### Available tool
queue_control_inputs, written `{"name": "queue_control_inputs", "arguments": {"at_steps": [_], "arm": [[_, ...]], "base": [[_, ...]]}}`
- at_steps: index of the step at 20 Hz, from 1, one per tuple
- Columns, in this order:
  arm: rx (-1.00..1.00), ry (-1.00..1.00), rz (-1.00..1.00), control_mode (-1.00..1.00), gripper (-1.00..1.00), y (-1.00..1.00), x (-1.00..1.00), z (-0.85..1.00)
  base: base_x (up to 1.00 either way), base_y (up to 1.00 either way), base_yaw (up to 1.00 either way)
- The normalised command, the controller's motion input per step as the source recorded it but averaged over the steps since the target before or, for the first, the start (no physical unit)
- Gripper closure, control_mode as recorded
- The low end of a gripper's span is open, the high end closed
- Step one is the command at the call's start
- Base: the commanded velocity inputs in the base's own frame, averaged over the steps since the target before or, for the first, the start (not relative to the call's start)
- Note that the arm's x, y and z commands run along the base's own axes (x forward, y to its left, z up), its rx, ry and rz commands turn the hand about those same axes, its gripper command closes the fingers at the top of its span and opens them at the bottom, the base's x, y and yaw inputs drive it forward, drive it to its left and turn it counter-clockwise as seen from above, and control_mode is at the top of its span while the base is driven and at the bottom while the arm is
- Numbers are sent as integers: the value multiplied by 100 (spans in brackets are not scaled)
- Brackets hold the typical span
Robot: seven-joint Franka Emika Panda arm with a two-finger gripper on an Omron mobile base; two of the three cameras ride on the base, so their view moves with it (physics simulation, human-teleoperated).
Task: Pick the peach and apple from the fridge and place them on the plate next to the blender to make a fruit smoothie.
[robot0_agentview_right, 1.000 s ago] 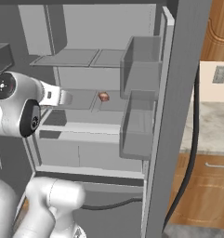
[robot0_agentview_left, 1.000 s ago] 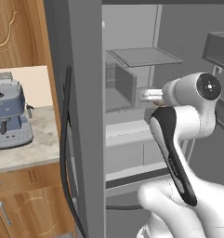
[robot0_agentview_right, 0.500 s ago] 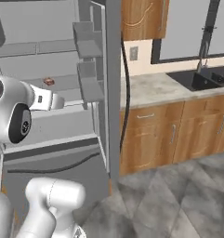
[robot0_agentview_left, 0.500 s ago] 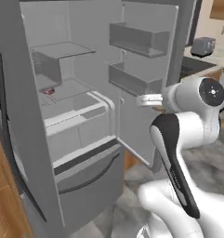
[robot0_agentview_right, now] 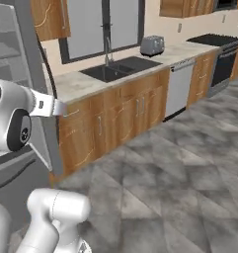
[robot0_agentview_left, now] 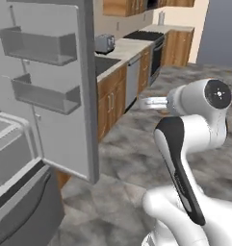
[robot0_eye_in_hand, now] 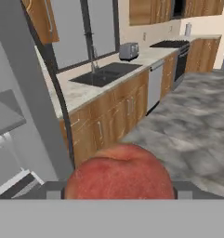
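One peach (robot0_eye_in_hand: 120,171), carried: round, orange-red with a paler yellow blush, slight cleft on top, skin unmarked. It sits between the fingers (robot0_eye_in_hand: 119,190), which are closed on its sides, only their grey edges peeking out left and right. The open fridge (robot0_agentview_left: 50,96) lies off to the fingers' left; the sink surface (robot0_eye_in_hand: 88,90) and toaster (robot0_eye_in_hand: 128,50) are well ahead. Handling advice: keep the grip steady and the hand level while travelling; loosen only once over the plate.

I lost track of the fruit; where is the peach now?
In the hand view, the peach sits bottom centre between the gripper fingers, held in front of the sink counter.
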Motion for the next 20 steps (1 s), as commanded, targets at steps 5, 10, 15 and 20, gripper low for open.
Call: {"name": "queue_control_inputs", "arguments": {"at_steps": [5,10,15,20], "arm": [[0,0,0,100,100,0,0,0],[0,0,0,100,100,0,0,0],[0,0,0,100,100,0,0,0],[0,0,0,100,100,0,0,0]], "base": [[0,-96,-69],[34,-100,-51],[97,-100,-27],[100,-99,-18]]}}
